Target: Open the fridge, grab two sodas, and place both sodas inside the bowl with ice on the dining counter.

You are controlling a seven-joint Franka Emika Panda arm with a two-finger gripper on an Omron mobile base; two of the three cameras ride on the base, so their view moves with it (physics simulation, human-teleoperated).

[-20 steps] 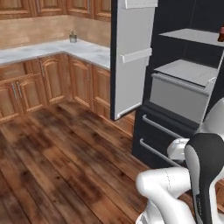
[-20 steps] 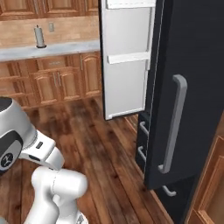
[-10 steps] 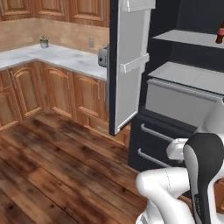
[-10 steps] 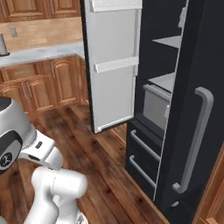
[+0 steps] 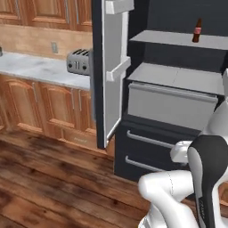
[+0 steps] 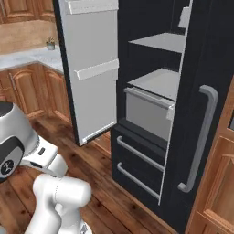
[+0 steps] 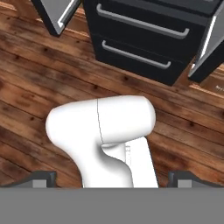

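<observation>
The fridge stands with its left door swung wide, pale shelves and two lower drawers bared. A slim brown soda bottle stands upright near the right end of the upper shelf. The gripper, fingertips spread wide and holding nothing, points down at the wooden floor before the drawers, well below the bottle.

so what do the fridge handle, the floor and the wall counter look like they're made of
Fridge handle: seems brushed grey metal, with an even matte sheen. Floor: looks like dark stained wood planks, with visible grain and seams. Wall counter: apparently pale marble, faintly veined, though rendering leaves it open.
</observation>
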